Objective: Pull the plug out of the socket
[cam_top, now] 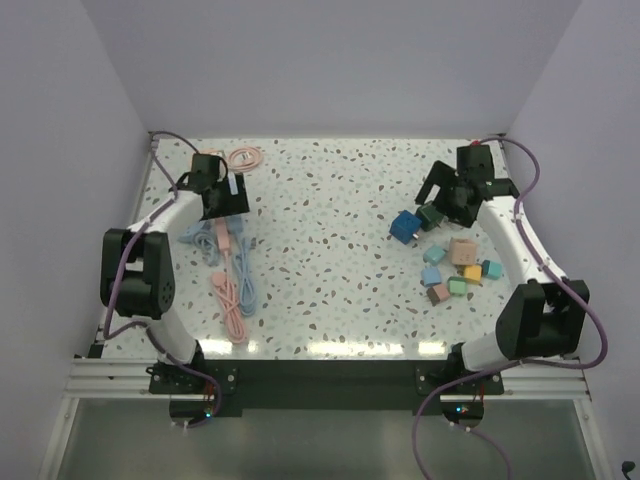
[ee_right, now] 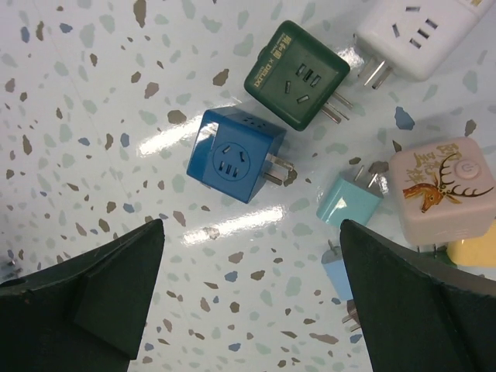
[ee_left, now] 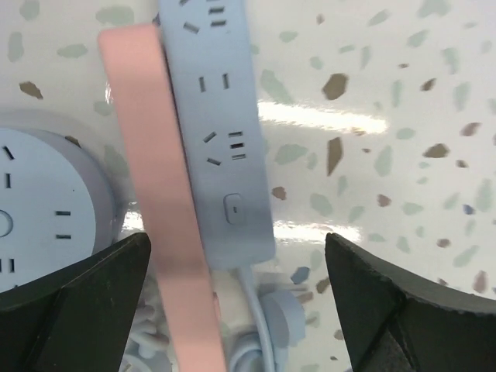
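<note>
In the left wrist view a light blue power strip (ee_left: 221, 132) lies on the speckled table with a pink strip (ee_left: 167, 217) beside it and a round blue socket unit (ee_left: 39, 209) at the left. The sockets that show hold no plug. The blue strip's own cable and round plug (ee_left: 310, 310) lie below it. My left gripper (ee_left: 236, 302) is open and empty above the strips' near ends; it also shows in the top view (cam_top: 225, 195). My right gripper (ee_right: 252, 294) is open and empty over bare table, just below a blue cube adapter (ee_right: 232, 155).
Beside the blue cube lie a dark green cube adapter (ee_right: 294, 74), a white one (ee_right: 415, 31), a pink one with a deer (ee_right: 442, 190) and a teal one (ee_right: 349, 200). Several more coloured cubes (cam_top: 455, 270) lie at right. A pink cable coil (cam_top: 245, 157) lies at back left.
</note>
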Controlling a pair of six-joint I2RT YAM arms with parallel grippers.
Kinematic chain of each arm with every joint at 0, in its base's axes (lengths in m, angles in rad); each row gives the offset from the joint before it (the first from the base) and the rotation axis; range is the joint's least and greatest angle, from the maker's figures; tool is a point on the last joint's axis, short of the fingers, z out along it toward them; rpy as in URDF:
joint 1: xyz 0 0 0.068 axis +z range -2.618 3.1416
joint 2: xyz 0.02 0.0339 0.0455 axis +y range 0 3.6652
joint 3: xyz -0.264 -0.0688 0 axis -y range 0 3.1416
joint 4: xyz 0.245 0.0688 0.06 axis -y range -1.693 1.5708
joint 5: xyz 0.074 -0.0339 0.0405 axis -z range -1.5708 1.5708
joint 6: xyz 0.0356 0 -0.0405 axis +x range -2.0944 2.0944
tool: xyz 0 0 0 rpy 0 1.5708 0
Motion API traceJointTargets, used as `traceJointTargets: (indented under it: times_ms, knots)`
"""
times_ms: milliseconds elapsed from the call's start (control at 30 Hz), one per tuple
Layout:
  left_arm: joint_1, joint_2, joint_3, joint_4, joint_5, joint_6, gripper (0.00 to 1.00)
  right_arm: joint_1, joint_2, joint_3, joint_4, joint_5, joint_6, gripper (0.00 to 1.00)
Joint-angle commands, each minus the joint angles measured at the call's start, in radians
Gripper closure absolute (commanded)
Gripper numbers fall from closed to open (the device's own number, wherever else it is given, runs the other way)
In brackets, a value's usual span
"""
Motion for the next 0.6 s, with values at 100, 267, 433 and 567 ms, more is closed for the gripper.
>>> traceJointTargets:
  times_ms: [100, 267, 433, 567]
  knots:
    - [-0.009, -0.209, 0.036, 0.017, 0.135, 0.02, 0.0, -0.004, -0.103, 0.026, 0.013, -0.011, -0.099, 0.01]
    - [-0.024, -0.341, 0.039, 0.079, 0.245, 0.002, 0.0, -0.006, -0.221, -0.009, 0.043, -0.036, -0.138, 0.01]
    - [-0.026, -0.467, -0.005, 0.161, 0.331, -0.029, 0.0, -0.004, -0.4, -0.081, 0.07, -0.036, -0.162, 0.01]
    - [-0.029, -0.537, -0.018, 0.224, 0.366, -0.046, 0.0, -0.004, -0.491, -0.094, -0.007, 0.004, -0.167, 0.01]
